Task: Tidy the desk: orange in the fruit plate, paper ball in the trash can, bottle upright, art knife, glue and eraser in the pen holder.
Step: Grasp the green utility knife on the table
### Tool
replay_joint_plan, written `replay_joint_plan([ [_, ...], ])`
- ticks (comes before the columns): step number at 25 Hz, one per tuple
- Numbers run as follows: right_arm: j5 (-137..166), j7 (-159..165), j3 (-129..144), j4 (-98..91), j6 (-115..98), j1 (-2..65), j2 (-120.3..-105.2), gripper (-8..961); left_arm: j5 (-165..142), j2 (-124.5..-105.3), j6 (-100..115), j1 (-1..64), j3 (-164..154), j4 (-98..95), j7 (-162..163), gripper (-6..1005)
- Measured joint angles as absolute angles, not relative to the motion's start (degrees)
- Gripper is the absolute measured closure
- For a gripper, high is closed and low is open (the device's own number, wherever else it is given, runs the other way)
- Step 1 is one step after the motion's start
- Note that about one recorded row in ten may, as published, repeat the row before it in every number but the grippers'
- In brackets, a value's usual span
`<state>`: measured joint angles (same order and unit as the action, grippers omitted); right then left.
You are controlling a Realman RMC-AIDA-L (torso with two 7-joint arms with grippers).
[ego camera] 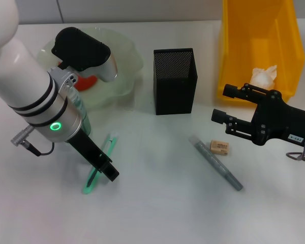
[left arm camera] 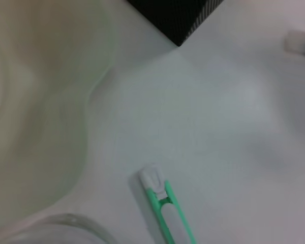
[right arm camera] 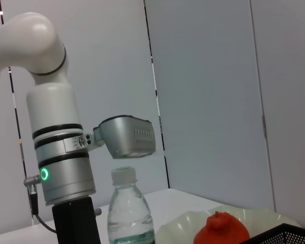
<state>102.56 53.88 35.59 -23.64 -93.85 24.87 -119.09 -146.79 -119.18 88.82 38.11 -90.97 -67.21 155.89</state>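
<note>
Left gripper (ego camera: 102, 170) down over green art knife (ego camera: 102, 161) — finger spread unclear; right gripper (ego camera: 224, 104) open, empty

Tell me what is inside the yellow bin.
The yellow bin holds a crumpled white paper ball near its front wall. The right gripper and arm cover part of the front edge, so anything lower there is hidden.

You see even, bright light; soft shadows beside the pen holder (ego camera: 175, 80); the left wrist view is blurred.
</note>
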Motion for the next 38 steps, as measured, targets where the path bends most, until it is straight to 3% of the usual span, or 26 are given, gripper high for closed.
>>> replay_joint_plan([
  [21, 102.6, 53.9, 35.6, -23.6, -93.8, 24.8, -119.09, 267, -146.8, -119.18, 88.0, 38.3, -91.7, -66.0, 155.6, 332],
  [27, 102.6, 53.9, 35.6, -23.6, -93.9, 24.8, -119.09, 267, -146.8, -119.18, 88.0, 38.3, -91.8, -65.7, 155.5, 524],
  [38, 102.6, 53.9, 35.6, -23.6, -94.2, 24.7, -119.18, 267, -146.8, -119.17, 87.9, 38.5, -91.8, -64.9, 155.4, 532],
])
